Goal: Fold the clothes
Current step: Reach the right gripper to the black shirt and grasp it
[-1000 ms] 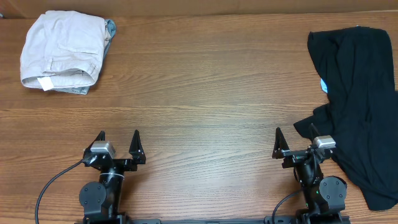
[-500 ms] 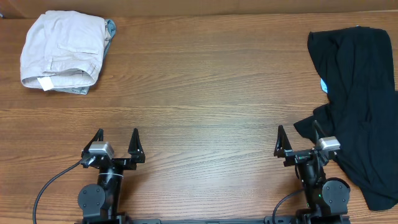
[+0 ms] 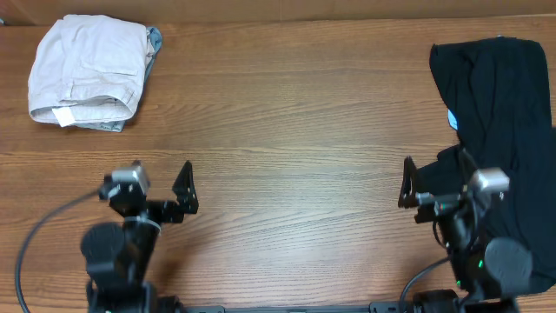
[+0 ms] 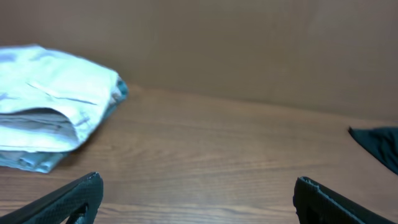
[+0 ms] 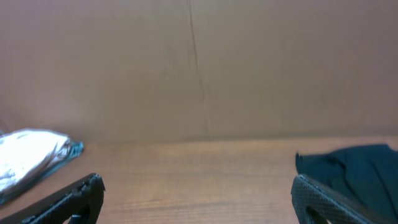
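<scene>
A crumpled pile of black clothes [image 3: 504, 130] lies at the table's right side, running from the far edge down to the near right. It shows in the left wrist view [image 4: 379, 143] and in the right wrist view [image 5: 354, 165] as a dark edge at the right. My left gripper [image 3: 161, 181] is open and empty above the near left of the table; its jaws [image 4: 198, 186] frame bare wood. My right gripper [image 3: 434, 172] is open and empty, just left of the black pile's near part; its jaws [image 5: 196, 183] hold nothing.
A folded pale beige garment [image 3: 87, 74] with a bluish edge and a small white label lies at the far left corner, and shows in the left wrist view [image 4: 50, 130]. A brown wall stands behind the wooden table [image 3: 287, 130].
Both arms have lifted from their low rest pose. The left gripper has shifted a little toward the far side, the right gripper a little right toward the black pile. The clothes have not moved.
</scene>
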Tool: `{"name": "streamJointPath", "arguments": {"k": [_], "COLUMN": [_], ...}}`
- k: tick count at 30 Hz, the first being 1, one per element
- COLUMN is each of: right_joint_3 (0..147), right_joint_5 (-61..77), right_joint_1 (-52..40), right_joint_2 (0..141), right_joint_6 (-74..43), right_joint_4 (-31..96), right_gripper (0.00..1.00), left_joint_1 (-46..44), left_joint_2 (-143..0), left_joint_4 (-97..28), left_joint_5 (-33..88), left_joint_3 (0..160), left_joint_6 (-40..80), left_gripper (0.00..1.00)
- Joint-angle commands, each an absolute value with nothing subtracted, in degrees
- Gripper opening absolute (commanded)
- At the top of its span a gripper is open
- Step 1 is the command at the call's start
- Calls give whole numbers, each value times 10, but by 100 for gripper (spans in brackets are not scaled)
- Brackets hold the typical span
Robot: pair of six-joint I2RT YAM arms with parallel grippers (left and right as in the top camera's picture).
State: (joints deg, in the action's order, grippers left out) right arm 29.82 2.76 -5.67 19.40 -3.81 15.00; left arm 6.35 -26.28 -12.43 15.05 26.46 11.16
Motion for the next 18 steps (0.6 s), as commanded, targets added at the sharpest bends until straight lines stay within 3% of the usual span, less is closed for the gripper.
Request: {"name": "streamJointPath", "arguments": {"k": [1, 13, 18], "right_joint_3": [399, 732, 775], "right_joint_5": [33, 45, 30], "right_joint_1": [-60, -60, -60], "right_joint_2": [276, 616, 718], "right_joint_6": [-29, -29, -29], "right_joint_4": [188, 436, 445], "right_gripper": [100, 100, 100], "left_joint_1": [60, 60, 60], "left_joint_2": [-349, -648, -725], "left_joint_4": [-154, -446, -457], "left_joint_5": [208, 223, 196], "left_joint_3": [354, 678, 699], "left_joint_6": [74, 16, 13], "left_gripper": [100, 100, 100]}}
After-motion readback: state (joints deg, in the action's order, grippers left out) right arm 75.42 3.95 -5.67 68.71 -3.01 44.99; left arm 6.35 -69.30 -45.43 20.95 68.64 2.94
